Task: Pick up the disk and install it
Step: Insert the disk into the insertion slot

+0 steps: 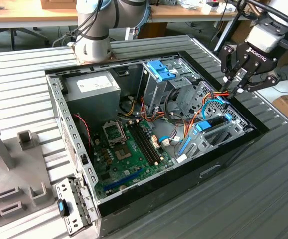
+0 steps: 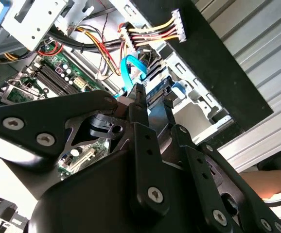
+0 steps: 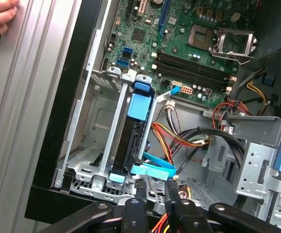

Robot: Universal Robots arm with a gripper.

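- One case [image 1: 209,167]: its rim lies close under the gripper [image 1: 236,89], so a low sweep could clip it
- Gripper fingers slightly apart, nothing between them
- Disk [image 3: 131,141] stands on edge in the corner bay, maybe not fully seated
- Blue cable [image 3: 152,170] just beside the fingertips, could snag

The table [image 1: 263,189] is ribbed, matt grey metal. The computer case [image 1: 159,185] on it has a smooth black outer skin with a faint sheen, around dull silver perforated sheet metal [image 1: 67,124]. The motherboard [image 1: 126,149] is glossy green laminate. The power-supply box [image 1: 91,97] is plain grey metal with a white paper sticker [image 1: 95,84]. The disk [image 3: 132,141], edge-on in its bay, looks dark and matt, framed by smooth light-blue plastic rails [image 3: 139,104]. The gripper [image 3: 155,187] is matt black metal with shiny screw heads [image 2: 155,195].
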